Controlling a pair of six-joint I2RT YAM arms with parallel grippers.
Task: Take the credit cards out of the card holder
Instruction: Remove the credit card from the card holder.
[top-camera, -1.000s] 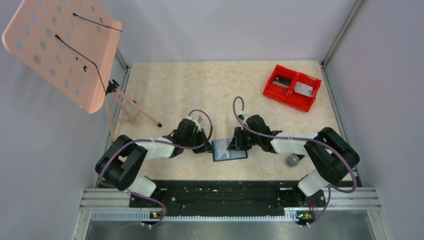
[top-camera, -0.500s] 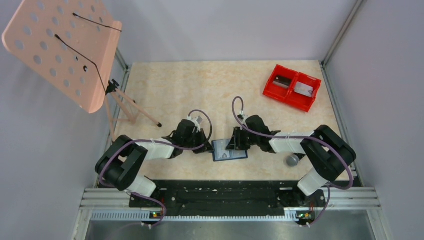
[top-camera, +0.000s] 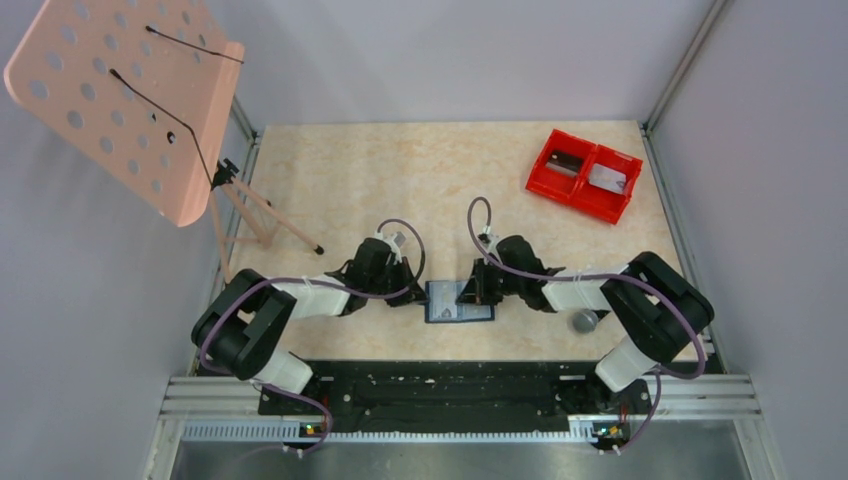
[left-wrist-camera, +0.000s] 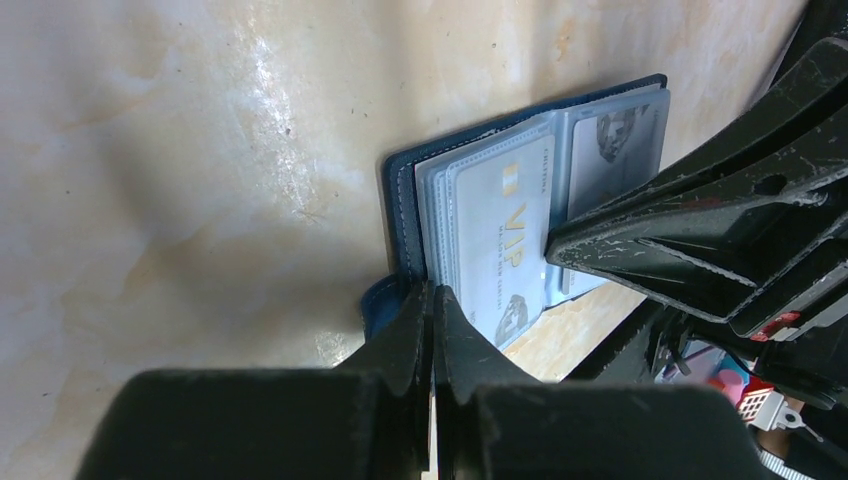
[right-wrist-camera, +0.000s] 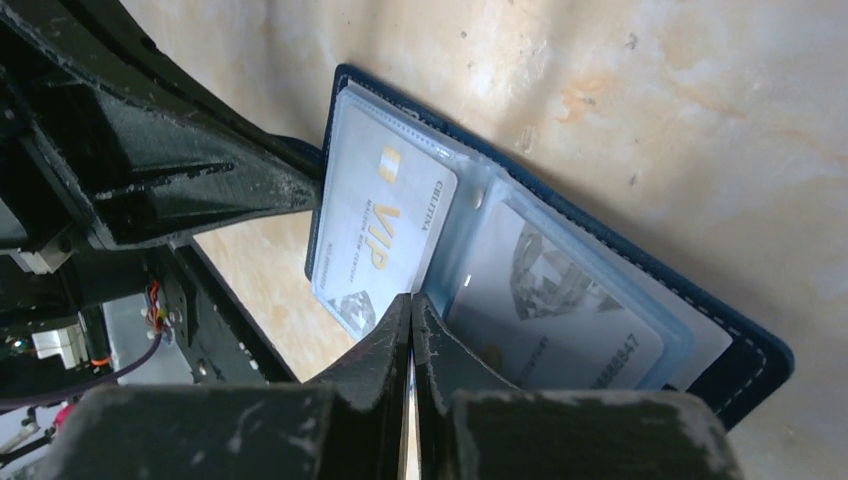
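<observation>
As both arms (top-camera: 320, 295) crouch, claws (left-wrist-camera: 432, 300) (right-wrist-camera: 410, 308) meet card holder (top-camera: 458, 312).

right claw (right-wrist-camera: 410, 303) now closed, shifted slightly

Pale grey walls (top-camera: 450, 50); beige marbled tabletop (top-camera: 400, 180)

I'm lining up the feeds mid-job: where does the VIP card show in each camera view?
Top external: the card is too small to pick out. It lies inside the open card holder, low centre of the picture.
Left wrist: VIP card, at the centre, with its lettering running down the picture.
Right wrist: VIP card, just left of centre.
Shared landmark: the card holder's navy rim, which frames the card in both wrist views.
</observation>
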